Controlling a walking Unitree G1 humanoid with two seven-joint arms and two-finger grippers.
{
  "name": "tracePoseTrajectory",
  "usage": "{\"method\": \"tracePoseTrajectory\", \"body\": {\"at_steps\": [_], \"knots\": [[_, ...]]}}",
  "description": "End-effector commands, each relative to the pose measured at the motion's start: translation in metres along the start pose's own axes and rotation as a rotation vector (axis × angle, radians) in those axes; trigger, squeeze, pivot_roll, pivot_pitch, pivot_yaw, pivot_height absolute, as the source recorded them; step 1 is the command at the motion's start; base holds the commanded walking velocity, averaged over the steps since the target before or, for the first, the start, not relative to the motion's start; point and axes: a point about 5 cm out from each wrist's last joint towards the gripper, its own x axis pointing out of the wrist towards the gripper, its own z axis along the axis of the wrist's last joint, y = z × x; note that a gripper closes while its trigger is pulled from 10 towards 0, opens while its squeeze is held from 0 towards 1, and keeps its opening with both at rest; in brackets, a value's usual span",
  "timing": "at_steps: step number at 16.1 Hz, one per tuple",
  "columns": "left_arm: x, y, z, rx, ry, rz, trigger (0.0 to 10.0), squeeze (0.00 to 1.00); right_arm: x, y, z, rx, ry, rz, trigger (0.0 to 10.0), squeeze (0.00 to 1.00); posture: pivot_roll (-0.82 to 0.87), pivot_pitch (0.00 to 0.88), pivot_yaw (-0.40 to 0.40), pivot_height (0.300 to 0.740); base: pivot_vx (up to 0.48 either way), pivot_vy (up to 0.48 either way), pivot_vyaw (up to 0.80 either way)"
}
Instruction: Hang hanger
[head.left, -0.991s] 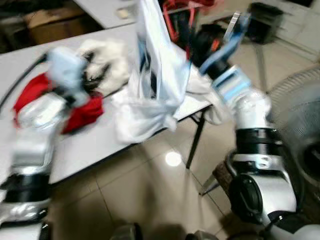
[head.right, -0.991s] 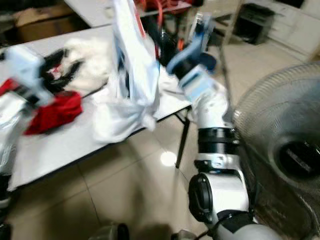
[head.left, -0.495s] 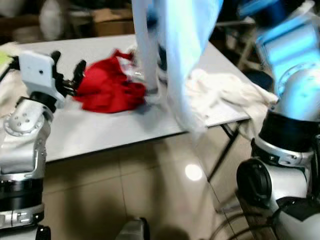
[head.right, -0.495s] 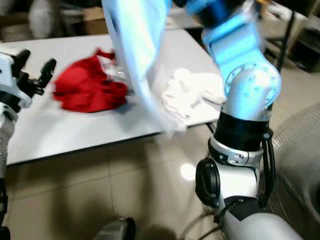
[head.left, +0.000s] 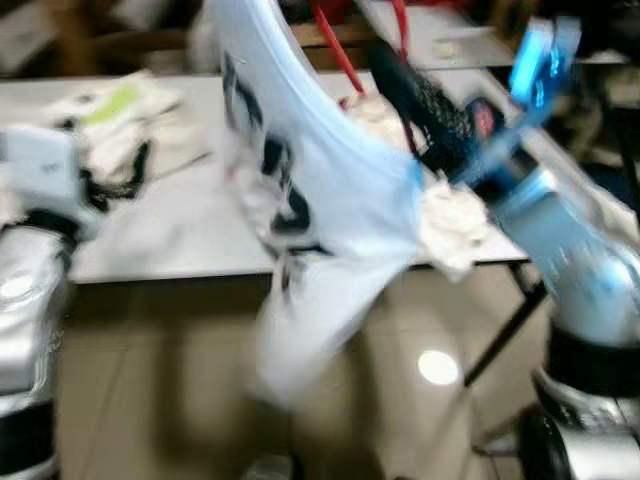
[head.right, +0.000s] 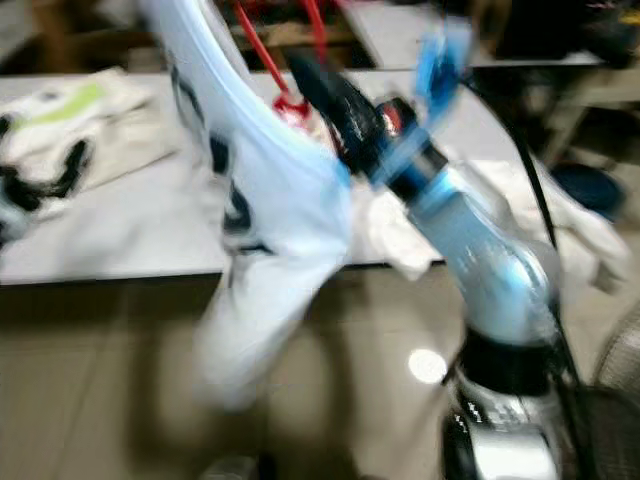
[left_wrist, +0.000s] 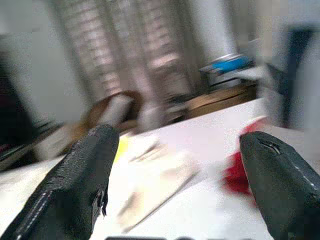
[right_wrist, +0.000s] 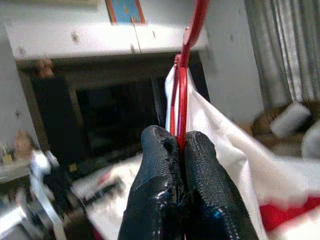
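The right gripper (right_wrist: 181, 145) is pinched tight on the red hanger (right_wrist: 181, 95), holding it aloft over the near edge of the white table (head.left: 160, 230) with a white printed shirt (head.left: 310, 220) draped from it, so the step in hand looks like carrying the loaded hanger. The next move calls for finding a rail and setting the hook over it. The left gripper (left_wrist: 175, 165) hovers empty with fingers wide apart, and through the blur I can make out no containers, just loose clothes (head.left: 120, 120) on the table.

A cluttered workroom or storeroom: long grey folding tables (head.left: 170, 225) strewn with clothes (head.left: 110, 125), a glossy tiled floor (head.left: 150, 390), cardboard boxes and curtained windows (left_wrist: 125, 55) beyond the left gripper's (left_wrist: 177, 165) spread fingers.
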Motion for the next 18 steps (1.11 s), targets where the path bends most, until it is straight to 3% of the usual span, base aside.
{"method": "tracePoseTrajectory", "body": {"at_steps": [1, 4, 7, 11, 14, 15, 16, 18], "knots": [[-0.009, 0.018, -0.005, 0.025, 0.053, 0.116, 10.0, 0.55, -0.009, 0.012, -0.005, -0.033, 0.05, 0.022, 10.0, 0.0, -0.02, 0.041, 0.021, 0.74, 0.0, 0.0, 0.75], [-0.009, 0.015, -0.002, 0.01, 0.034, 0.075, 10.0, 0.55, -0.036, 0.014, -0.031, -0.104, 0.234, -0.032, 10.0, 0.0, -0.02, 0.047, 0.021, 0.74, 0.0, 0.0, 0.75], [-0.008, 0.005, 0.001, -0.015, 0.038, 0.038, 10.0, 0.54, -0.044, 0.018, -0.031, -0.096, 0.23, -0.052, 10.0, 0.0, -0.03, 0.053, 0.033, 0.74, 0.0, 0.0, 0.76], [-0.01, -0.038, -0.017, -0.127, 0.107, -0.103, 10.0, 0.54, -0.061, 0.015, -0.059, -0.102, 0.313, -0.143, 10.0, 0.0, -0.03, 0.052, 0.041, 0.74, 0.0, 0.0, 0.76], [-0.016, -0.065, -0.026, -0.168, 0.131, -0.191, 10.0, 0.58, -0.064, 0.014, -0.071, -0.104, 0.291, -0.207, 10.0, 0.0, -0.04, 0.057, 0.038, 0.74, 0.0, 0.0, 0.75], [-0.018, -0.072, -0.028, -0.173, 0.138, -0.201, 10.0, 0.64, -0.063, 0.02, -0.076, -0.105, 0.289, -0.198, 10.0, 0.0, -0.04, 0.059, 0.035, 0.74, 0.0, 0.0, 0.76], [-0.02, -0.074, -0.027, -0.235, 0.123, -0.202, 10.0, 0.84, -0.063, 0.023, -0.083, -0.098, 0.313, -0.192, 10.0, 0.0, -0.04, 0.064, 0.032, 0.74, 0.0, 0.0, 0.76], [-0.02, -0.072, -0.025, -0.208, 0.041, -0.112, 10.0, 1.0, -0.063, 0.022, -0.089, -0.133, 0.326, -0.226, 10.0, 0.0, -0.03, 0.068, 0.027, 0.74, 0.0, 0.0, 0.76]]}}
